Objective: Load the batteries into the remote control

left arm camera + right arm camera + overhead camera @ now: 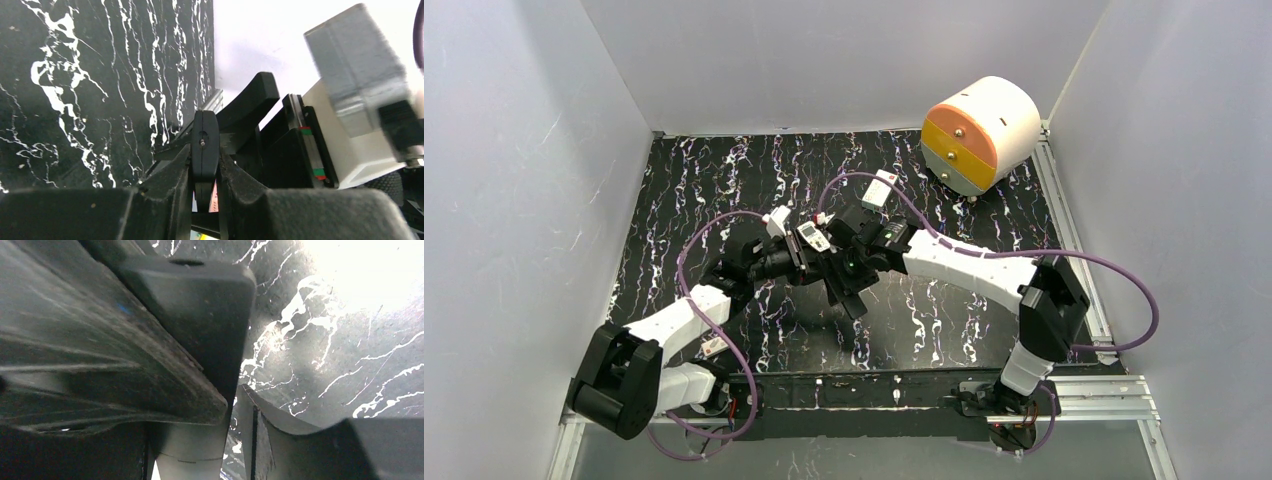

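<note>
Holding the remote control [812,238] off the table at frame centre, left pincer [798,252] clamped on it, right pincer [237,401] part-open and apparently empty beside it; loading judged under way, no battery discernible, so next needs one fetched.

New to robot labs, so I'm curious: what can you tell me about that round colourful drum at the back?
The drum is a stubby white cylinder lying on its side, plastic by its look. Its round face is split into orange, yellow and grey bands with small knobs. It rests in the back right corner of the table, nothing else touching it.
</note>
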